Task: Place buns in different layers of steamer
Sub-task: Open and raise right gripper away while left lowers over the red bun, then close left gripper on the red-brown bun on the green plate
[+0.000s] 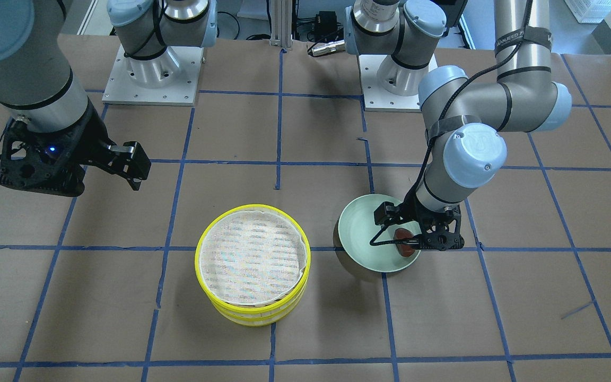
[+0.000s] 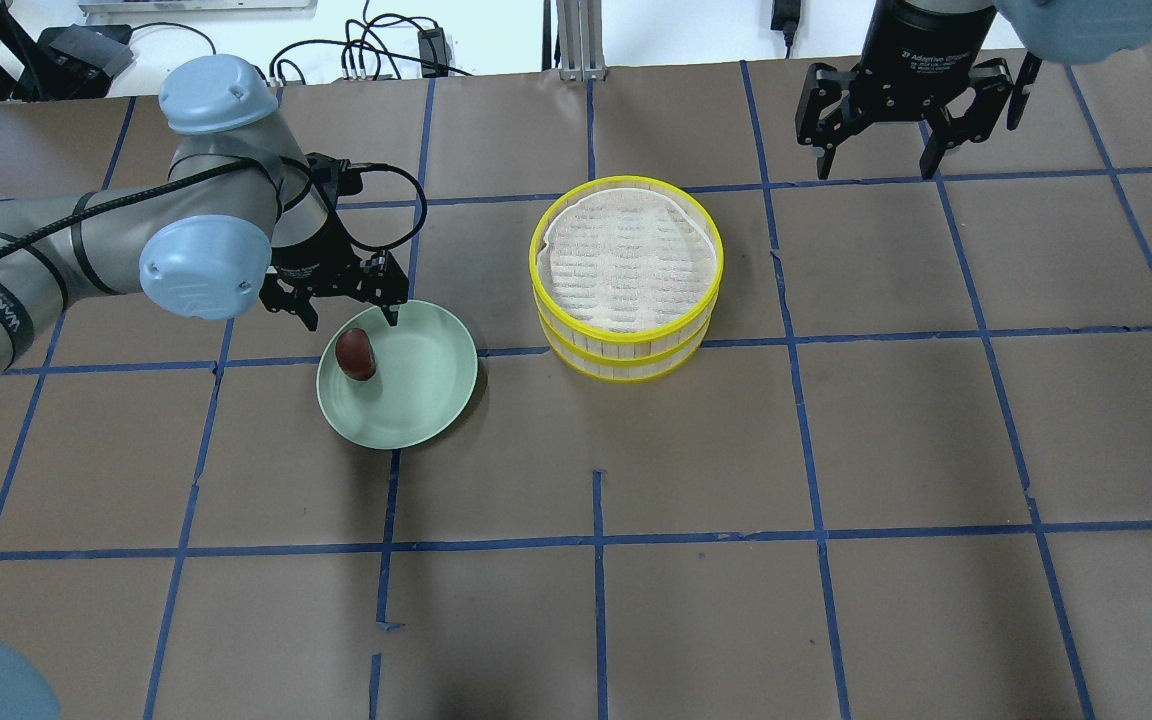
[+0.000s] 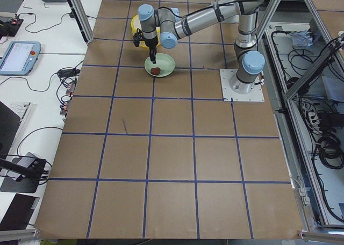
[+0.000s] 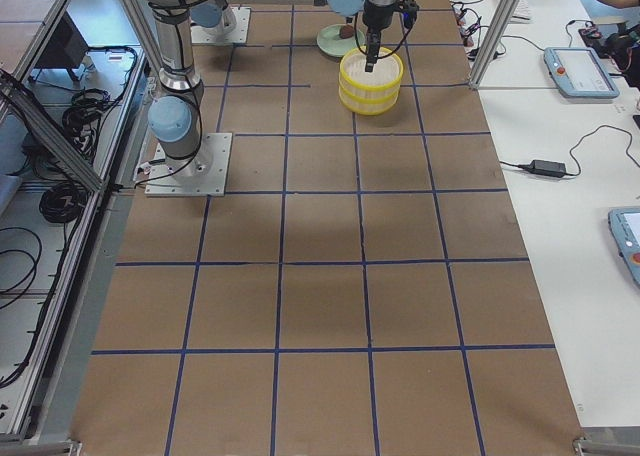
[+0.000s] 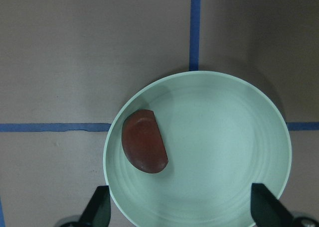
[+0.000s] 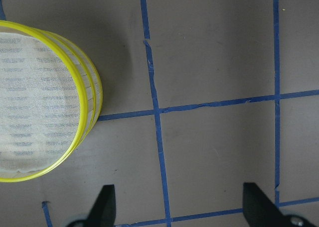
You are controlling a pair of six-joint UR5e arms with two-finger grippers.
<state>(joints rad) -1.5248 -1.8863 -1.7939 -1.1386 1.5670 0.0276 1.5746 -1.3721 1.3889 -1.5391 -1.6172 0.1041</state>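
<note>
The reddish-brown bun [image 5: 144,148] is lying inside a pale green bowl [image 5: 279,137], close to the bowl's wall rather than its middle. It is showing a half-moon outline with one straight edge and one rounded edge, and its skin is looking smooth and faintly glossy. The bowl is round, shallow and matte, with faint rings on its floor.

The left gripper [image 5: 182,212] is hanging over the bowl with its jaws spread wide and nothing between them. In the wrist view the bun is sitting ahead of the black fingertips [image 5: 102,209], nearer the one on that view's left, and is touching neither.

A black strap [image 1: 520,38] on the left arm is carrying white letters that seem to read "WANJEED".

The steamer trays [image 2: 626,355] are standing as a stack of two, round, with bright yellow rims and pale slatted walls. A whitish woven cloth liner [image 2: 626,250] with faint grey dashes is covering the top one, and no bun is showing on it.

The right gripper [image 2: 876,165] is hovering over the brown paper-covered table [image 2: 836,450], which is gridded with blue tape. Its jaws are apart and empty, and the stack is lying well away, ahead and to the left in its wrist view. The word "Adaptive" is showing on its body.
</note>
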